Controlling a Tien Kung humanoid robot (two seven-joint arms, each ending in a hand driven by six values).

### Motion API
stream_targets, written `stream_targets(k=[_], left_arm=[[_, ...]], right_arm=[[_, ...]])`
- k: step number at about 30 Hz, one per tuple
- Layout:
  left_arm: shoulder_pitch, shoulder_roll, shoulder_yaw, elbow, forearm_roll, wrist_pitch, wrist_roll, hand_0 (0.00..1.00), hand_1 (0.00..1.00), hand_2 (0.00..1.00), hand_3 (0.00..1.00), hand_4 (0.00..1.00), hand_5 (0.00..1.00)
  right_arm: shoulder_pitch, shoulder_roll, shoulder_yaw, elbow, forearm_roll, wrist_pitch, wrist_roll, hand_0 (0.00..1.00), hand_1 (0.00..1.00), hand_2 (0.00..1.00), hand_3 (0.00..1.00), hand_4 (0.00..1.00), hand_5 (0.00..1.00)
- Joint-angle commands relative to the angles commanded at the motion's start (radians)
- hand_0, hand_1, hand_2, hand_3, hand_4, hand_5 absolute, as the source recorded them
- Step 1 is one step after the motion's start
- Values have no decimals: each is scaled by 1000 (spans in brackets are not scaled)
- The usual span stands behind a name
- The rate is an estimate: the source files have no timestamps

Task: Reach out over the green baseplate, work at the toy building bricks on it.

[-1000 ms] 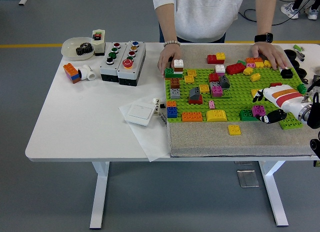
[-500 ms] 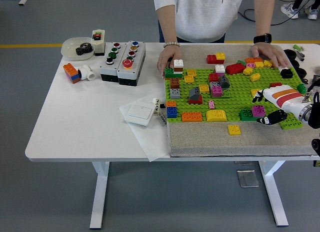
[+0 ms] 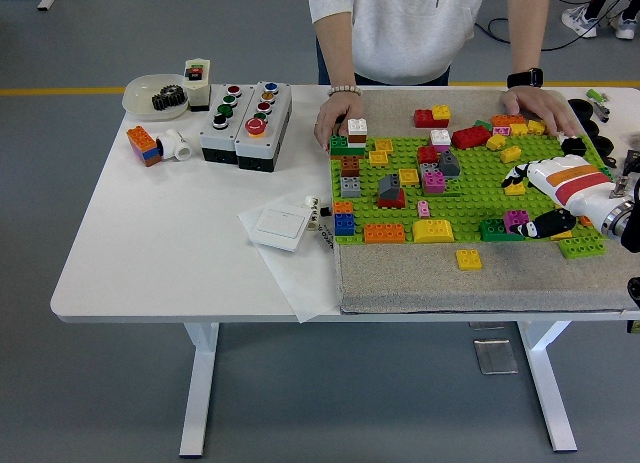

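Right hand [image 3: 556,195]: I see it over the baseplate's right end, fingers loosely parted; a black fingertip [image 3: 527,226] lies against the magenta brick [image 3: 517,220], not clamped on it.
Baseplate [image 3: 466,198]: green, studded, dotted with bricks of many colours.
Baseplate lie: on a grey mat [image 3: 440,278] at the table's right end, long axis left-right.
Person's hands [image 3: 335,117]: resting on the plate's far corners.

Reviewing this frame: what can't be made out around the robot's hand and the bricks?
- Right hand, head view: whether its fingers touch the magenta brick is too small to tell.
- Right arm: cut off by the picture's right edge.
- Left arm: out of view.
- Green baseplate: far corners covered by the person's hands.
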Motion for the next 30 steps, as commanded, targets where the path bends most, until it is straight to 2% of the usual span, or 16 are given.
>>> stream_targets(k=[3, 4, 16, 30], left_arm=[[1, 0, -2, 0, 4, -1, 2, 864, 882, 880, 748, 740, 646], [1, 0, -3, 0, 5, -1, 2, 862, 881, 879, 746, 740, 646], [10, 0, -11, 1, 19, -1, 8, 863, 881, 878, 748, 740, 646], [16, 1, -22, 1, 40, -1, 14, 862, 880, 878, 747, 740, 647]], right_arm=[[-28, -15, 14, 43, 18, 13, -18, 659, 666, 709, 725, 950, 259], [-37, -19, 21, 55, 21, 16, -23, 701, 684, 721, 724, 947, 265], [-136, -37, 79, 171, 41, 36, -63, 704, 685, 725, 720, 950, 286], [-178, -38, 67, 220, 26, 38, -64, 700, 679, 721, 715, 954, 304]])
